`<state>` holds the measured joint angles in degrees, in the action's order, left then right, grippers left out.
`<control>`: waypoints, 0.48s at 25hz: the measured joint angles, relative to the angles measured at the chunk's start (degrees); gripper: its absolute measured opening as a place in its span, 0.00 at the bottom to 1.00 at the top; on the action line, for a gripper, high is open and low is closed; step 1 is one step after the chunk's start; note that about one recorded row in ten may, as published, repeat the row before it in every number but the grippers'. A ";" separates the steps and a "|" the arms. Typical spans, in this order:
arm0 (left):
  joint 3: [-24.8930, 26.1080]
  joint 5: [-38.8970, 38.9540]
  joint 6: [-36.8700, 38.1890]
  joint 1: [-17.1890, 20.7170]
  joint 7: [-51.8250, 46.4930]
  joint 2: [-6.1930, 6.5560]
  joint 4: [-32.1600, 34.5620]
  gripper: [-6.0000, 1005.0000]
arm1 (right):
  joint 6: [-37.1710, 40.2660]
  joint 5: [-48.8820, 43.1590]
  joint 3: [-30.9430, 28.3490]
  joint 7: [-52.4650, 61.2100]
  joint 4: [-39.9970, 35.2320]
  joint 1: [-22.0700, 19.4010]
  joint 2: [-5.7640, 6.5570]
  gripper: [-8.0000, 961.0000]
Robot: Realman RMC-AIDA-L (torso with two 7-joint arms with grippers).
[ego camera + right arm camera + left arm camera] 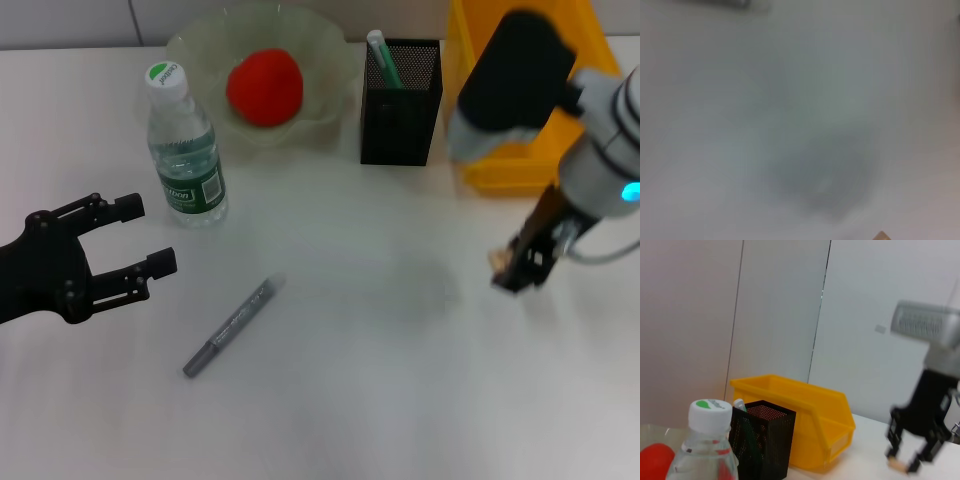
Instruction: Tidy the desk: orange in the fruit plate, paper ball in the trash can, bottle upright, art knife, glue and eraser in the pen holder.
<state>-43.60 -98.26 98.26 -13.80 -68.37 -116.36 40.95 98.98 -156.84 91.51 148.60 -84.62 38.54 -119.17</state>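
Jaws: on the right gripper (pixel 513 268) they are pinched on a small tan eraser (pixel 496 260), held low over the white desk (pixel 400 400); on the left gripper (pixel 150 235) they are spread wide, nothing between them, near the desk's left edge.
Step in hand: the eraser is judged to be on its way to the black mesh pen holder (pixel 400 105), which already has a green-capped glue stick (pixel 383 55) standing in it.
Next move: a lift and a carry leftward and back to the holder's open top is called for, then a release.
Already tidy: the orange (pixel 265 87) is seen in the fruit plate (pixel 320 45); the bottle (pixel 183 150) is upright.
Left to do: the grey art knife (pixel 232 326) is seen flat on the desk.
Head view only: the knife's position is shown.
Left wrist view only: the eraser (pixel 897 465) is shown from the side at the fingertips, just above the desk, with the yellow bin (pixel 810 420) behind the holder.
Right wrist view: mostly blurred desk is seen, with a tan corner of the eraser at the bottom.
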 joint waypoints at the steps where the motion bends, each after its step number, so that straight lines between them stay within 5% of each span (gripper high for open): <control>1: 0.00 0.00 0.00 0.00 0.00 0.00 0.00 0.79 | 0.34 -0.69 -0.91 -0.05 -2.58 -0.32 0.00 0.48; 7: 0.00 0.00 -0.06 -0.03 0.00 0.00 0.00 0.79 | -5.28 -1.89 -5.11 -1.45 -13.29 -2.23 -0.05 0.47; 12: -0.22 0.00 -0.16 -0.25 0.00 -0.07 -0.09 0.79 | -19.34 -1.77 -4.66 -2.47 -11.62 -3.28 -0.19 0.46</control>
<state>-43.82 -98.26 98.10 -14.05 -68.38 -116.43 40.86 79.64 -158.61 86.85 146.13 -96.23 35.26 -119.36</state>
